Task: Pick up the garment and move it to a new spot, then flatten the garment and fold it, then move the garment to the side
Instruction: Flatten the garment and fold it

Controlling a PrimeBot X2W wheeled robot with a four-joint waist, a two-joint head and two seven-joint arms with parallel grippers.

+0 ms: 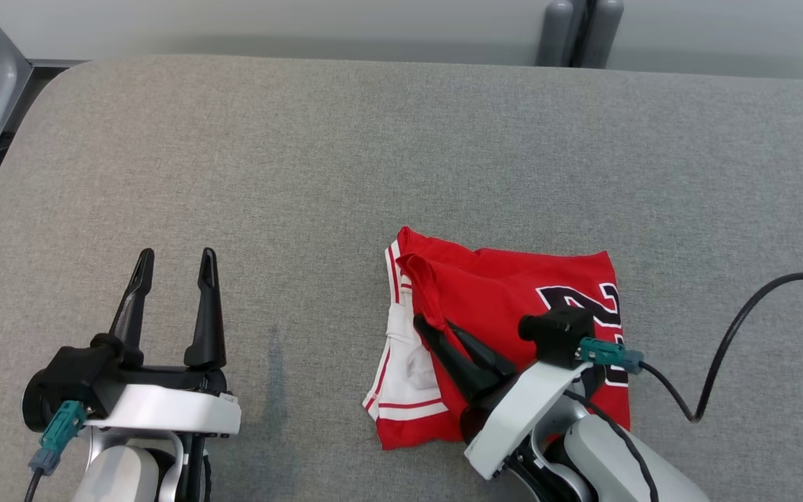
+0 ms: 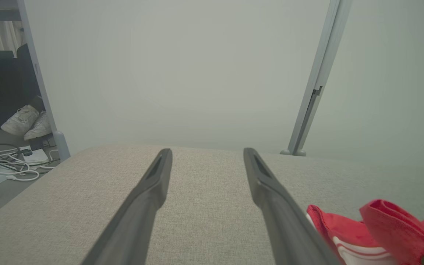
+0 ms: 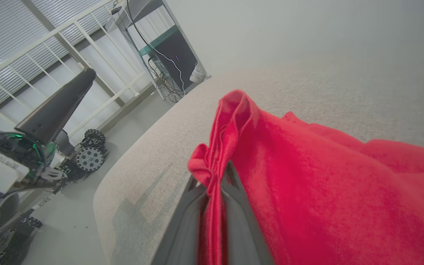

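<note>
1. There's the left gripper: two long tapering black fingers, white wrist shell.
2. Now the right gripper: same dark fingers, pale grey forearm.
3. Teal plug on each wrist, and a thick black cable curving off the right one.

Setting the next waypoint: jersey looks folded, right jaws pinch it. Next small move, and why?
Likely lay the held fold down and open the right gripper: its jaws are shut on a raised red fold of the garment, which lies folded on the table; the left gripper is open, empty.
</note>
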